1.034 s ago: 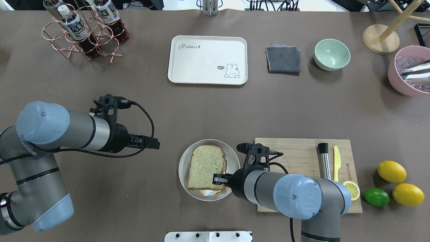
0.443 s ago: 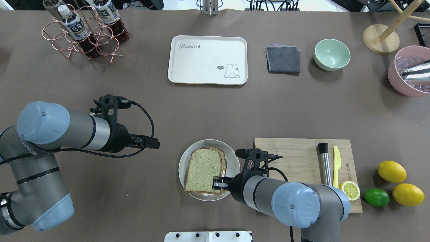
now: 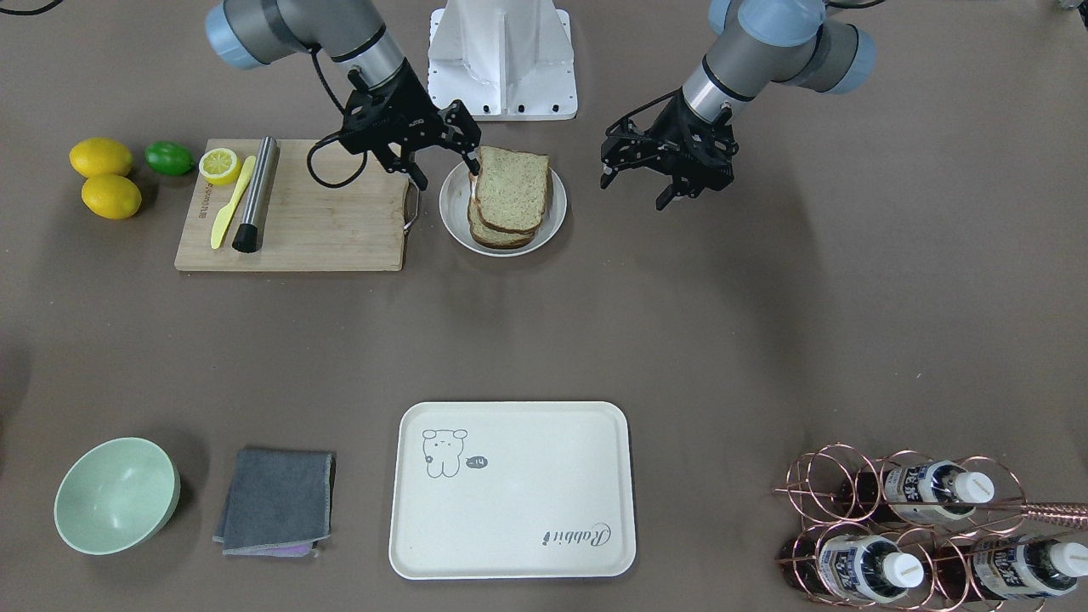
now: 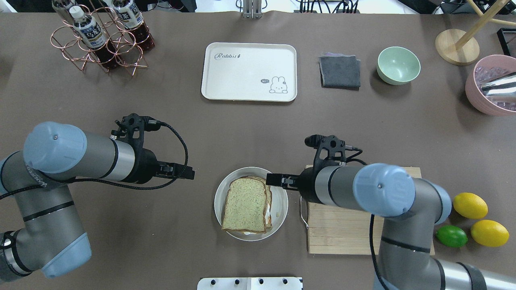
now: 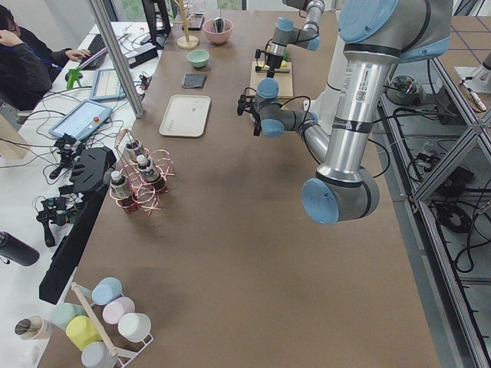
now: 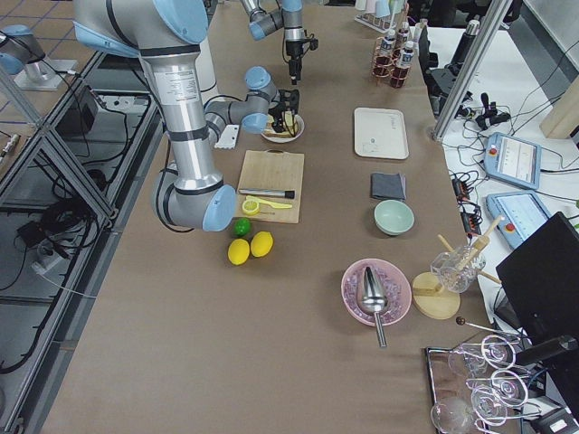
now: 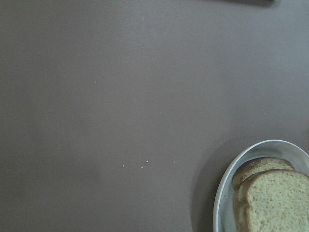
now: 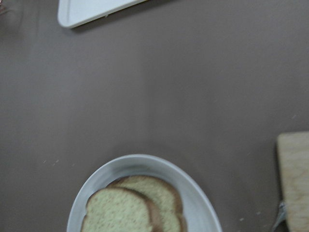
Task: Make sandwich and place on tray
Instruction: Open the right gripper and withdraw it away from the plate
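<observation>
Now that the right end effector (image 4: pixel 271 178) has let go and is drawing back, opening and empty, the sandwich (image 4: pixel 246 204) lies stacked on the plate (image 4: pixel 219 193), ready for the tray (image 4: pixel 248 71), well apart; the left end effector (image 4: pixel 190 174) hangs open, empty.

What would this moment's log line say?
sandwich: on plate | tray: bare | left gripper: open | right gripper: opening, at plate's edge
</observation>
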You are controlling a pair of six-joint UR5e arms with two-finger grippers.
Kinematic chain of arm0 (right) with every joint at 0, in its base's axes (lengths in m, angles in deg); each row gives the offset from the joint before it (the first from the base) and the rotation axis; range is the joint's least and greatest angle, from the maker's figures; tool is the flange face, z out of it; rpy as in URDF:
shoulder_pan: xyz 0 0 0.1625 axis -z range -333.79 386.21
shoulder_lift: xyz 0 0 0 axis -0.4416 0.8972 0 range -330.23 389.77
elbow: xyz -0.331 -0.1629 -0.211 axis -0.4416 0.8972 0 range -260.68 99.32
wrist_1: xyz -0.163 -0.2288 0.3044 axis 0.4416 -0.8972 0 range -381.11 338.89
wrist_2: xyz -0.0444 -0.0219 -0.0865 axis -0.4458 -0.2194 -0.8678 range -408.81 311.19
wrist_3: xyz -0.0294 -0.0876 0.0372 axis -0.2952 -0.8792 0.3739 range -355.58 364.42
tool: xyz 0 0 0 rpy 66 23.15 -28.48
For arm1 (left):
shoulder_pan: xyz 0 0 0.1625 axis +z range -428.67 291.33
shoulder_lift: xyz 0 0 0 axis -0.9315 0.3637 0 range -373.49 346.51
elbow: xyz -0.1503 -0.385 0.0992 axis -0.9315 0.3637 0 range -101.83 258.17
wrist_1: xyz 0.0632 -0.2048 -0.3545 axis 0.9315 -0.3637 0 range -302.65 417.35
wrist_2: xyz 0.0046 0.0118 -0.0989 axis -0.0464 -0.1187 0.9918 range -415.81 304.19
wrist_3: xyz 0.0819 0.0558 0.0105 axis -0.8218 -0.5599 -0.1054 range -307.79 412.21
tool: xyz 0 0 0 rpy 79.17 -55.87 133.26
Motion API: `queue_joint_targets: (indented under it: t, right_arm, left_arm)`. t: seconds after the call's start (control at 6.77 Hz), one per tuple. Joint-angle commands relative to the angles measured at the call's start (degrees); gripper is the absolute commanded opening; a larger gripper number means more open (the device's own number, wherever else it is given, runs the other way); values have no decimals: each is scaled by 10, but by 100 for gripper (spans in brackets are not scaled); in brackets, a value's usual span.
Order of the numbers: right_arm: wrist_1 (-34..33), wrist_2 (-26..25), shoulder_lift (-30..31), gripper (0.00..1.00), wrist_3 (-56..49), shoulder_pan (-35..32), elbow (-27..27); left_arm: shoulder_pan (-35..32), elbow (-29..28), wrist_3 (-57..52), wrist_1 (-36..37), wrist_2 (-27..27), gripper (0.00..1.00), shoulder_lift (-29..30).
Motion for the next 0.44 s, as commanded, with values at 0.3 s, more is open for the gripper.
queue_joint_targets:
  t: [0.3]
  right_arm:
    - [-128,214,126,100,-316,-240,-4]
  left_arm:
    - [33,-20,3,3,-6,97,17]
